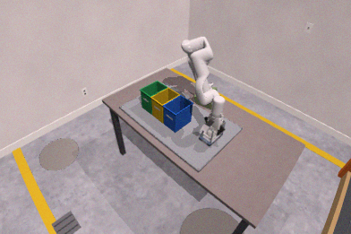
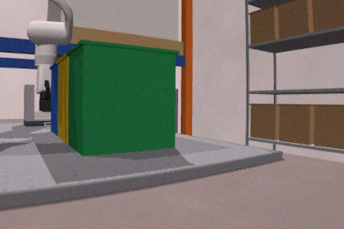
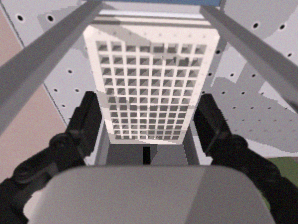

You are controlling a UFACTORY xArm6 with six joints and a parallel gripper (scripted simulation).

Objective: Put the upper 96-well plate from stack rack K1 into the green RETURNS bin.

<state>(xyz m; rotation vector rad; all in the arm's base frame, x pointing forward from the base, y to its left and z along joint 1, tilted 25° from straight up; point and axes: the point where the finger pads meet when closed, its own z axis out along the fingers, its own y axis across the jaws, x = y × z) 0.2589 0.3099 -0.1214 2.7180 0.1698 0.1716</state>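
Item: upper well plate [image 3: 150, 87], white, gridded with small square wells. Location: top level of the stack rack [image 1: 210, 135], which stands on the grey mat [image 1: 148, 125] on the tabletop [image 1: 269, 159], near the blue bin [image 1: 177, 113]. The wrist view looks straight down on it between two slanting rack rails [image 3: 45, 65]. The lower plate is hidden beneath it.

Item: hand [image 3: 150, 125], black fingers, fully open, holding nothing. One finger [image 3: 85, 125] stands on each long side of the plate, just beside its near end. Contact with the plate edges cannot be told; a thin gap seems to show on both sides.

Item: three bins in a row, green [image 1: 152, 95], yellow [image 1: 164, 102], blue. The green one is furthest from the rack; in the exterior view it fronts the row [image 2: 123, 98]. All stand upright.

Step in hand, as judged: settling over the plate for the grasp. To do it well: keep the fingers level with the upper plate's side walls only, centred across its width, close evenly on both sides, then lift straight up between the rails without touching them or disturbing the lower plate.
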